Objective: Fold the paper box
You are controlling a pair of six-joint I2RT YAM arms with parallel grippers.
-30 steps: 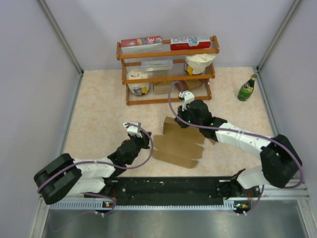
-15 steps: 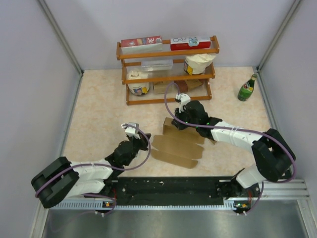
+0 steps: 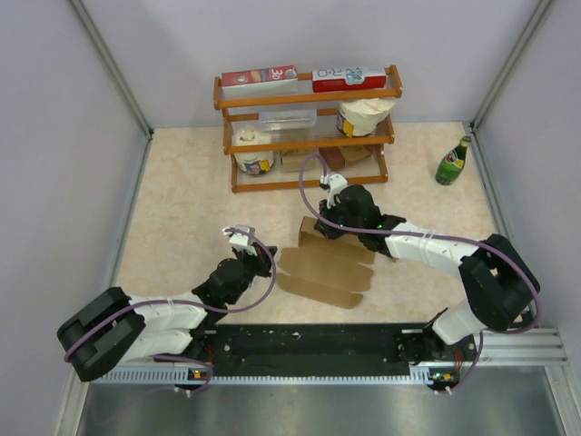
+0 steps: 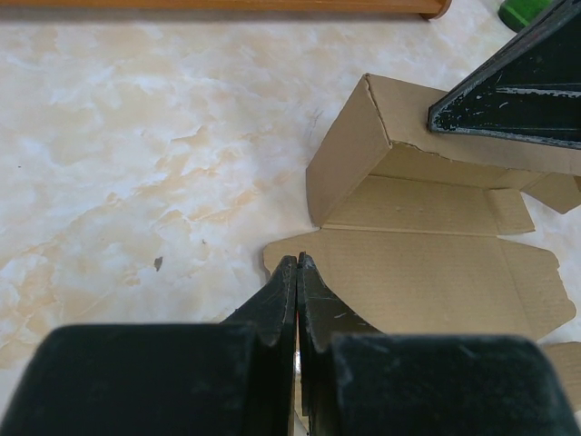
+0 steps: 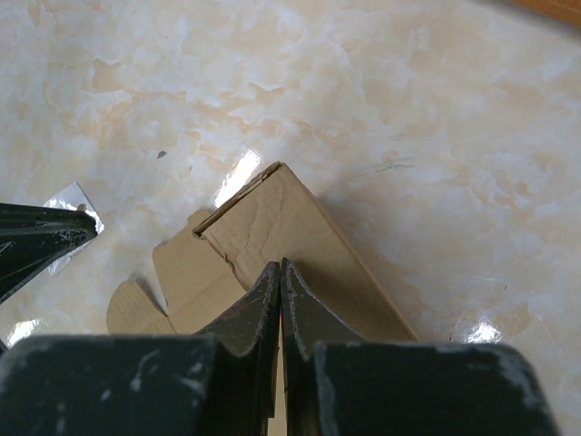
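Observation:
The paper box is a plain brown die-cut sheet lying mid-table, its far panel folded up into a low wall. My right gripper is shut, its tips resting against the top of that raised wall. In the right wrist view the shut gripper has nothing between its fingers. My left gripper is also shut and sits at the box's near-left edge. In the left wrist view its tips lie just over the edge of the flat panel. The raised wall stands beyond them.
A wooden shelf at the back holds red-and-white cartons, cups and a clear tub. A green bottle stands at the far right. Grey enclosure walls border the marble tabletop on three sides.
My right gripper has moved a little left and down along the box's raised wall. The left arm has drawn slightly left.

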